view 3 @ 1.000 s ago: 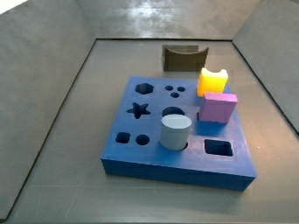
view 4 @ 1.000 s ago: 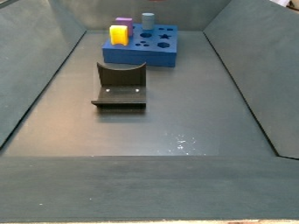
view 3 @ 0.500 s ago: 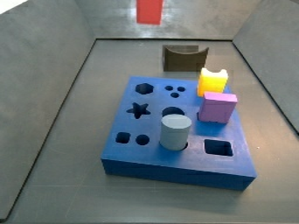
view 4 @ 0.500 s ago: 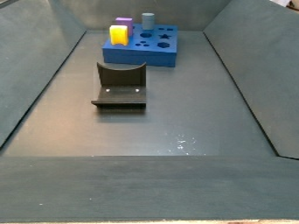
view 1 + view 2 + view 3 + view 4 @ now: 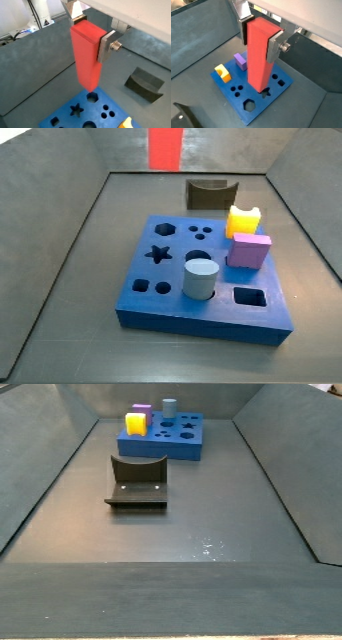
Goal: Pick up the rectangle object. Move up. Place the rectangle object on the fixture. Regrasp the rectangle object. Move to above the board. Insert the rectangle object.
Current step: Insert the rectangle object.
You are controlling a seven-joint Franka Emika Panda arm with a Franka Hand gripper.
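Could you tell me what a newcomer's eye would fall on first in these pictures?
Most striking is the long red-orange rectangle object, hanging upright in the gripper high above the blue board. On the board, a yellow notched block, a pink cube and a grey cylinder stand out. The dark fixture sits on the floor nearby.

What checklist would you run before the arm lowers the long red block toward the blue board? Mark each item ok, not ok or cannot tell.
1. Claw shut on the long red-orange rectangular block, silver fingers flat against its sides: ok.
2. Block hanging upright, long axis vertical, in both wrist views: ok.
3. Block held well clear above the thick blue square board: ok.
4. Empty square hole free to receive it: ok.
5. Block lined up over that square hole: not ok; the wrist views show its lower end near the hexagonal and star-shaped holes.
6. Dark brown notched fixture out of the path: ok.
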